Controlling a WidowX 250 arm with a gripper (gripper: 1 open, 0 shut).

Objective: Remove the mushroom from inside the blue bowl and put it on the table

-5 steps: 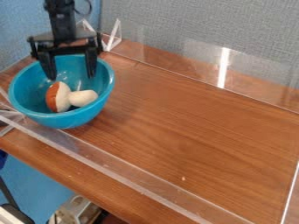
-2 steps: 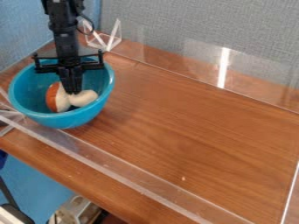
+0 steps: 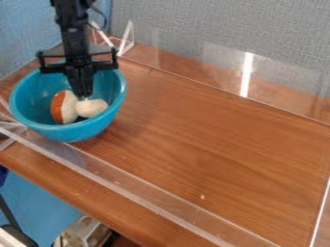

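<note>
The blue bowl [image 3: 39,116] stands at the table's [image 3: 206,145] far left end. The mushroom [image 3: 73,107] lies on its side in the bowl, orange-brown cap to the left and cream stem to the right. My gripper [image 3: 85,95] points straight down into the bowl. Its black fingers are pressed together into one thin column, so it is shut. The tips end right at the top of the mushroom, where cap meets stem. I cannot tell whether they pinch it; the mushroom looks to be resting in the bowl.
Low clear acrylic walls [image 3: 245,68] run along the table's edges, and the bowl sits close to the left corner of them. A grey wall stands behind. Bare wood-grain tabletop stretches to the right of the bowl.
The fingers went from wide open astride the mushroom to fully together. The hand dipped, then rose slightly. The mushroom has barely shifted in the bowl.
</note>
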